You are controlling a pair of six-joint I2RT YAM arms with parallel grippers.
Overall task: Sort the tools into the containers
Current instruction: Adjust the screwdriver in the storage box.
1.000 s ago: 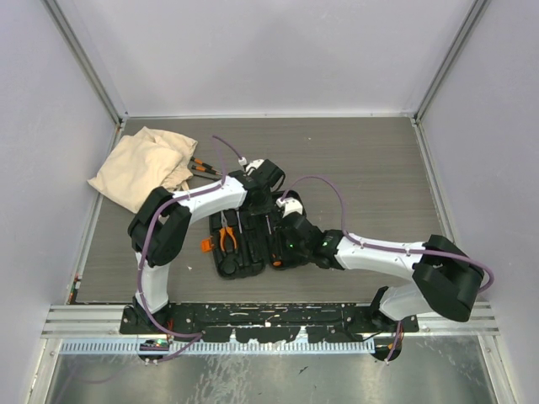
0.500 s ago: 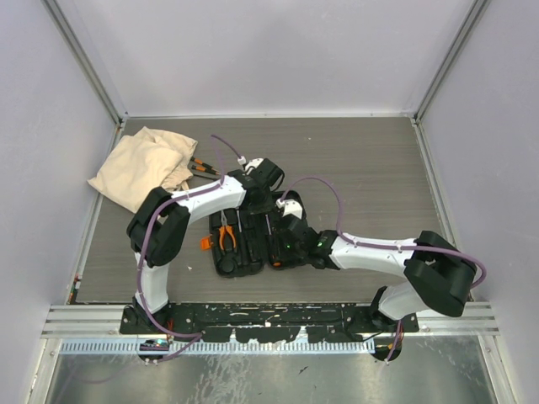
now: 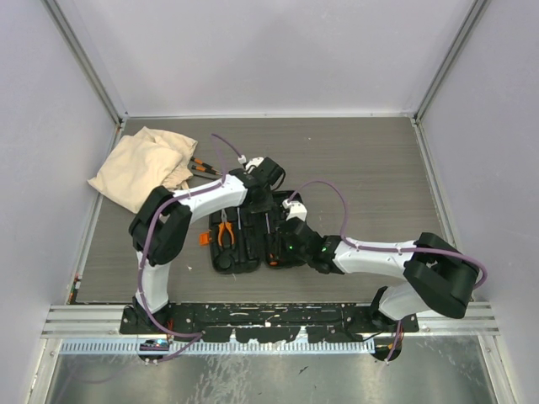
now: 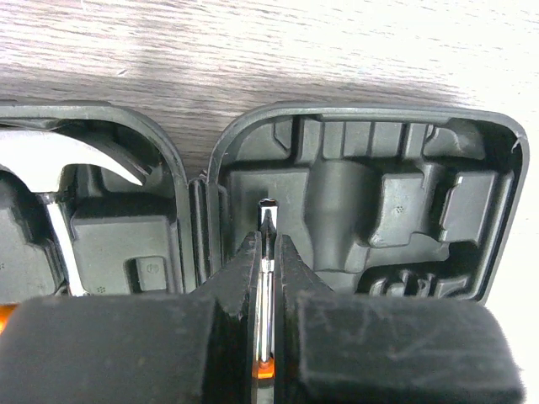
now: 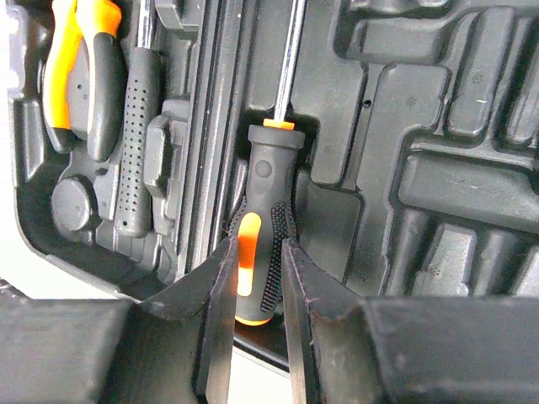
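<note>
**Both grippers clamped at the open tool case**

Grey wood-grain table [image 3: 370,168], plain white walls [image 3: 269,50] on three sides. By my count: two arms, one case, one cloth bag.

Nearest me, the right gripper [image 5: 259,246] reaches in from 4 o'clock. Its fingers are pinched shut on the ribbed orange-and-black handle of one screwdriver [image 5: 268,181], which lies in the hinge-side channel of the case [image 3: 232,263]. That case is black moulded plastic, opened flat in two halves at the table's centre.

In the half at 9 o'clock I see one pair of pliers [image 5: 80,59] with smooth orange-and-black grips. Beside them is one hammer [image 5: 135,126] with a dimpled black grip.

Further out, the left gripper [image 4: 267,242] is nearly closed on a thin steel shaft [image 4: 267,215], the tip poking just past the pads. I cannot tell whether it belongs to the same screwdriver.

At 10 o'clock sits the crumpled tan cloth bag [image 3: 139,164], with two orange-and-black handles [image 3: 202,167] touching its edge at 3 o'clock.

Against a second ago, the case has edged slightly toward 9 o'clock; the bag hasn't moved.
</note>
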